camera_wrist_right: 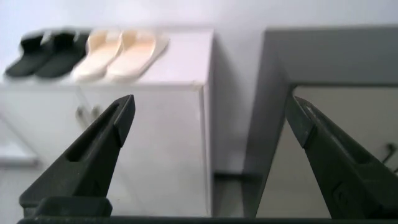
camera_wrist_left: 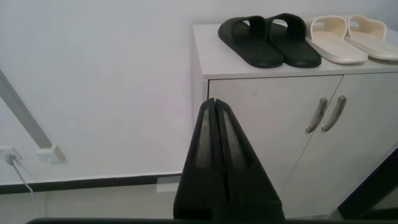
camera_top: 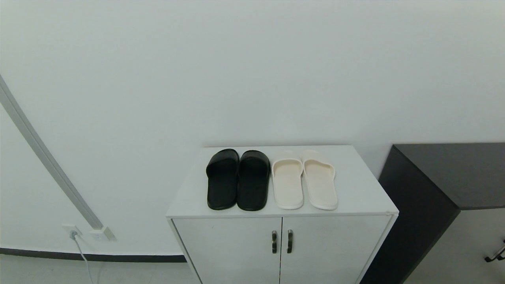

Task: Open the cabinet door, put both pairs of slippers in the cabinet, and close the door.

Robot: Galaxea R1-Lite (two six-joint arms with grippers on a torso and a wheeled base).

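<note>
A white two-door cabinet (camera_top: 363, 185) stands against the wall with both doors shut, its two dark upright handles (camera_top: 289, 241) side by side at the centre seam. On its top lie a pair of black rubber slippers (camera_top: 238, 179) and, just to their right, a pair of cream rubber slippers (camera_top: 304, 183). All four lie parallel, long axes front to back, toes to the wall, heels near the front edge. Bare top remains on both sides, wider on the right. A dark grey block-shaped unit (camera_top: 453, 173) stands close on the right, and open floor lies to the left. The left hand (camera_wrist_left: 216, 106) is pressed together; the right hand (camera_wrist_right: 210, 102) is spread wide.
</note>
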